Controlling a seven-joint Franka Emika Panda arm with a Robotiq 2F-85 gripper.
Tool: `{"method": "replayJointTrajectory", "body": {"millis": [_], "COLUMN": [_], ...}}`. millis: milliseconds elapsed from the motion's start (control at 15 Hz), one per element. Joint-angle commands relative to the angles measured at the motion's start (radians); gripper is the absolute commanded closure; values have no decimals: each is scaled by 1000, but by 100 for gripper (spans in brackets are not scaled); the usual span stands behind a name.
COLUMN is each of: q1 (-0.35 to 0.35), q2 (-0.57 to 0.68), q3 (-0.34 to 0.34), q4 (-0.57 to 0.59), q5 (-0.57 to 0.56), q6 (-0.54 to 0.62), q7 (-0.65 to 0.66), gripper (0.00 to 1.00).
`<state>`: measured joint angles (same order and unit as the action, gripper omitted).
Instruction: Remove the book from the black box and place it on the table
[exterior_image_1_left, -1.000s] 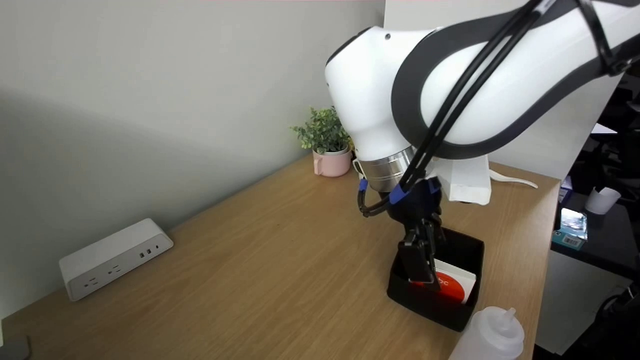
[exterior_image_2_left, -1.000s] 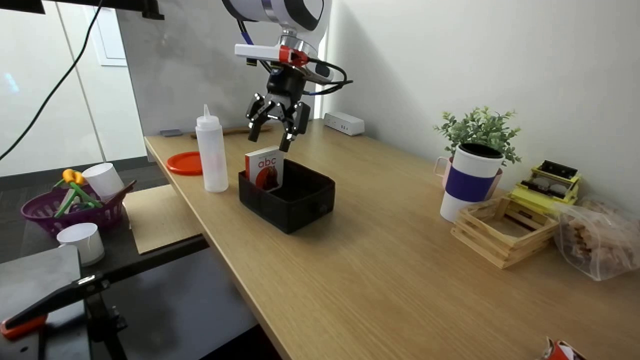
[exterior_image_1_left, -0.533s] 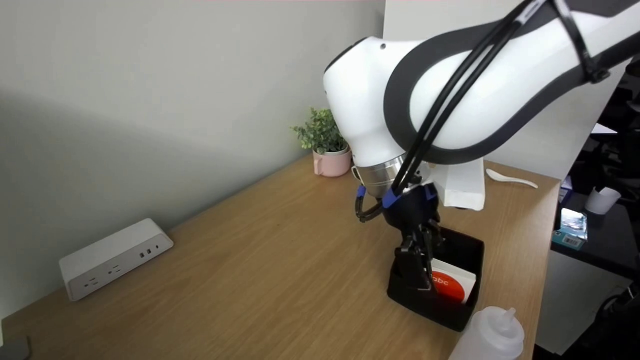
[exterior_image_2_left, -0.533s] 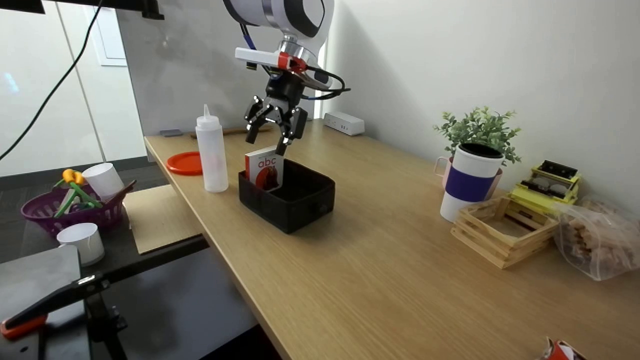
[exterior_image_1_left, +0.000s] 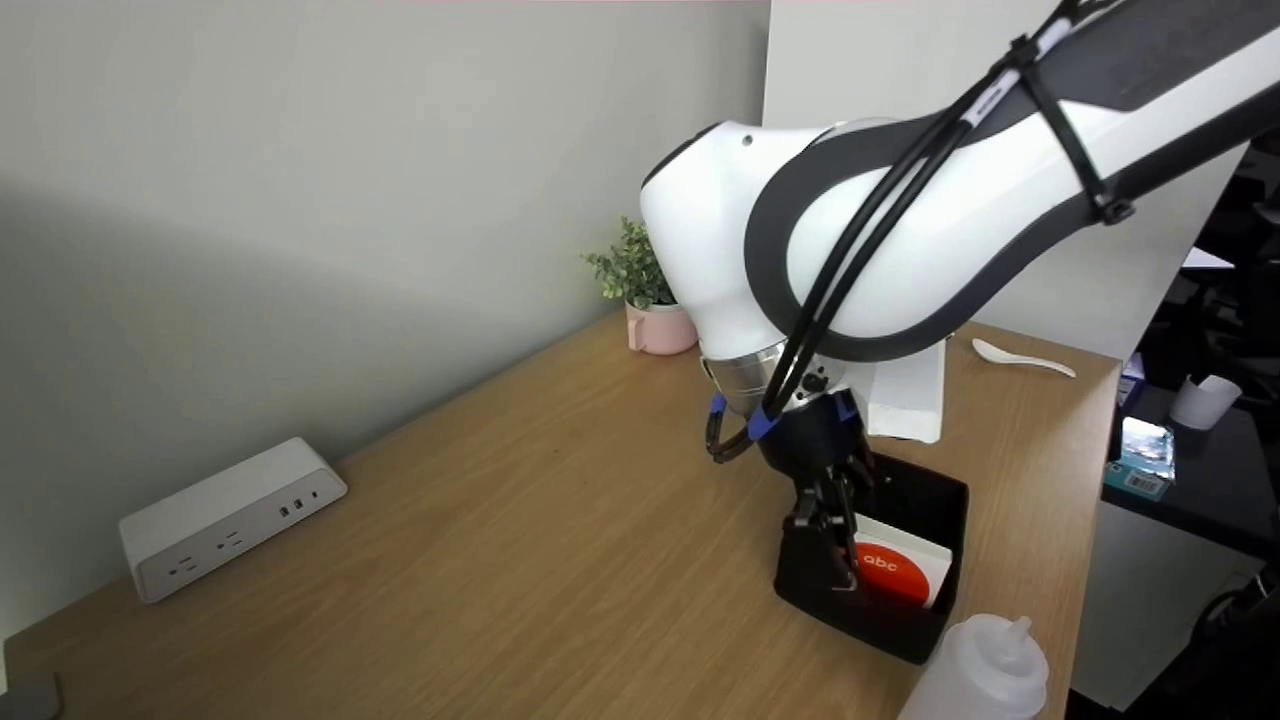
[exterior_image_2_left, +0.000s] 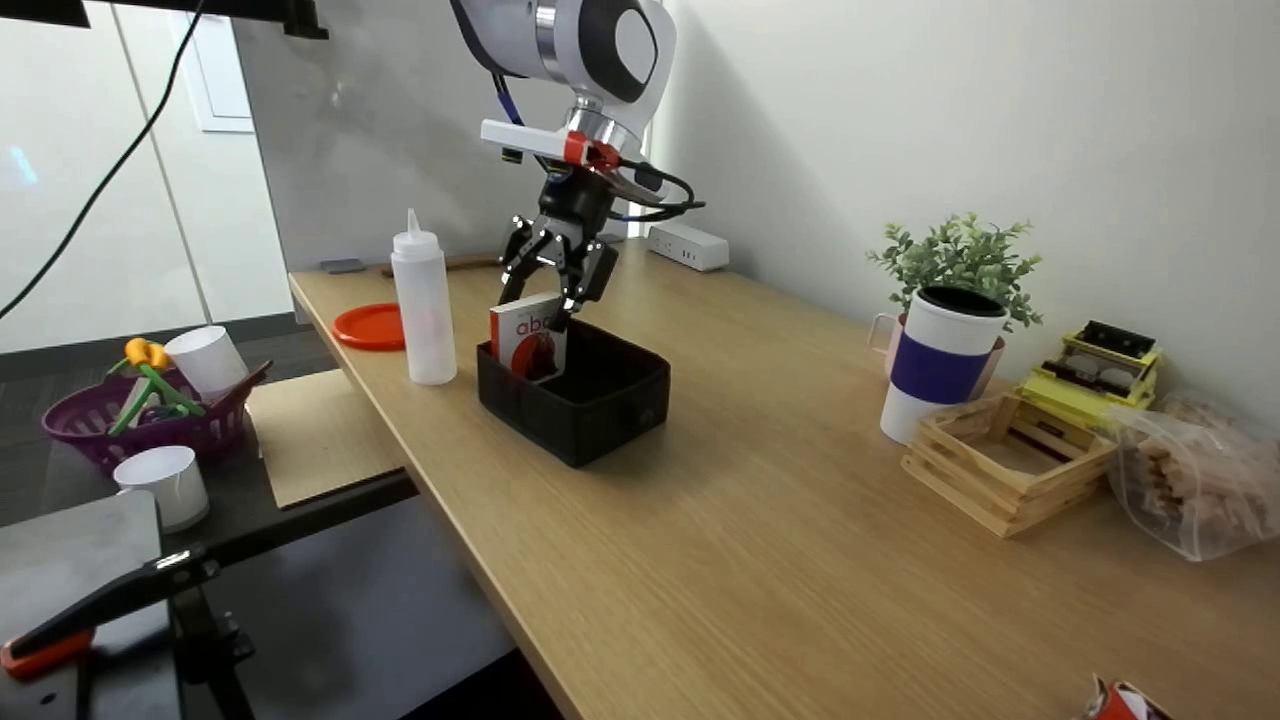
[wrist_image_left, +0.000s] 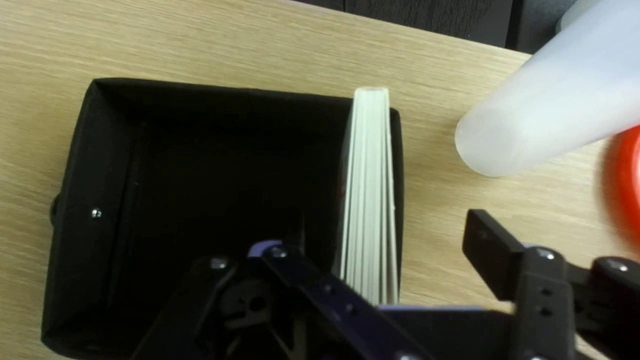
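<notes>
While one white-and-red rectangular book (exterior_image_2_left: 524, 346) stands upright inside the left end of one black rectangular box (exterior_image_2_left: 622, 411), one translucent white plastic bottle (exterior_image_2_left: 424, 312) stands farther left on the tan wood-grain worktop (exterior_image_2_left: 750, 560) in an exterior view. One white-and-dark robot arm (exterior_image_2_left: 572, 48) bends down from the far end, jaws spread wide either side of the book's top edge.

My gripper (exterior_image_2_left: 533, 308) is glinting with small metal fasteners (wrist_image_left: 546, 254). The black box (exterior_image_2_left: 620, 422) is looking matt, while the book (wrist_image_left: 369, 200) is showing layered paper edges, the table (exterior_image_2_left: 760, 560) smooth wood grain, and the bottle (wrist_image_left: 555, 95) cloudy plastic.
</notes>
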<state>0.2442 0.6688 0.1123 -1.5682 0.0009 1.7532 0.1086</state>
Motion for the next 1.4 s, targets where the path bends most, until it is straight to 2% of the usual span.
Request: {"method": "replayJointTrajectory", "body": {"millis": [0,467,600,667,933,1333], "q1": [-12,-11,-6,-4,8,44], "q2": [19,19,12,7,-29,-104], "q3": [7,5,2,0,-6,-15], "q4": [35,41,37,34,0,-47], "q5": [16,15,13,11,5,-22], "q6": [-39,-48,-52,-53,-40,-26], "q7": [-6,1,17,27,85,217], "gripper": [48,98,100,96,96,96]}}
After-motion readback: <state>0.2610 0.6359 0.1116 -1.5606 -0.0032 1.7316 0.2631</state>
